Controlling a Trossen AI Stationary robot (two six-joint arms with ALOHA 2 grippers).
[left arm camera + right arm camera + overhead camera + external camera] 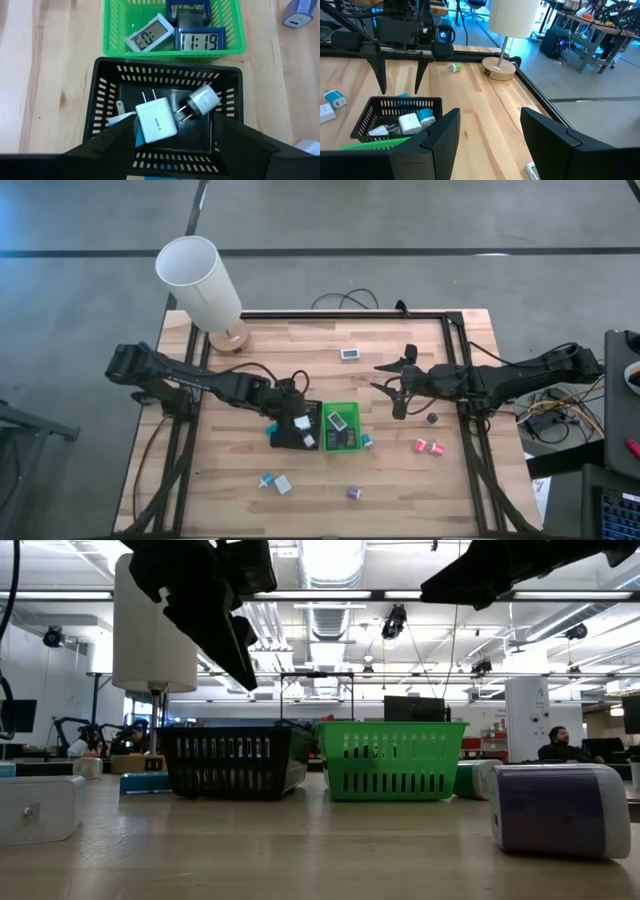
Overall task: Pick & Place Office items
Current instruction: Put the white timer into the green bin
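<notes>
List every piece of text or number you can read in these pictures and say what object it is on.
"11:19": display of the dark blue clock in the green basket.
White clock beside it: digits tilted, not surely readable.
White charger in the black basket: faint print, too small to read.

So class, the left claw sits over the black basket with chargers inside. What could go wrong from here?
1. The left claw hangs well above the black basket; coming down off-centre might catch the rim and drag it.
2. The white charger leans on other chargers, so it could shift.
3. The green basket touches the black one, so a nudge may move both.
</notes>
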